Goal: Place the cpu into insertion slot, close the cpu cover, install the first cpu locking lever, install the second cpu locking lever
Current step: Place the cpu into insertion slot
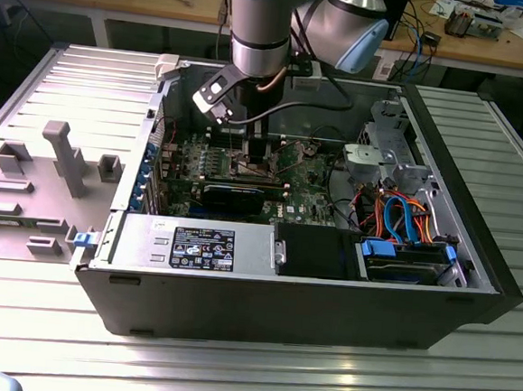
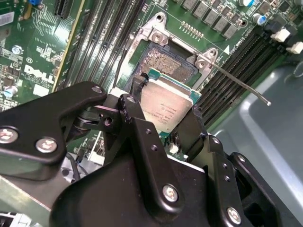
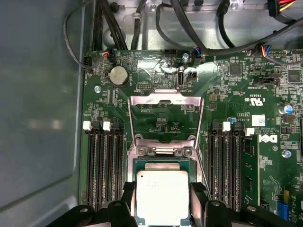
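The gripper [image 2: 164, 109] is clenched on the cpu [image 2: 166, 103], with its black fingers [image 2: 134, 97] pressed against two opposite edges of the chip and the dull silver top left clear. In the first wrist view the cpu [image 3: 162, 196] sits between the fingers over the near part of the insertion slot [image 2: 166, 64]. The second wrist view shows bare dark contact field beyond its far edge, so the chip looks offset and not yet seated. Whether it touches the socket frame I cannot tell. To do the placing well, I would square the chip's edges with the silvery rim and centre it over the contact field. It should then go down level and be dropped rather than pushed, since the contacts would probably bend under any sideways slide or tilt. The cpu cover [image 3: 165, 99] stands swung open beyond the socket, away from the fingers. A thin locking lever [image 2: 241, 85] juts out across the memory slots [image 2: 239, 45] and is clear of the descent. In the exterior view the arm [image 1: 256, 32] reaches straight down into the open computer case [image 1: 280, 306] over the green motherboard [image 1: 313, 177].
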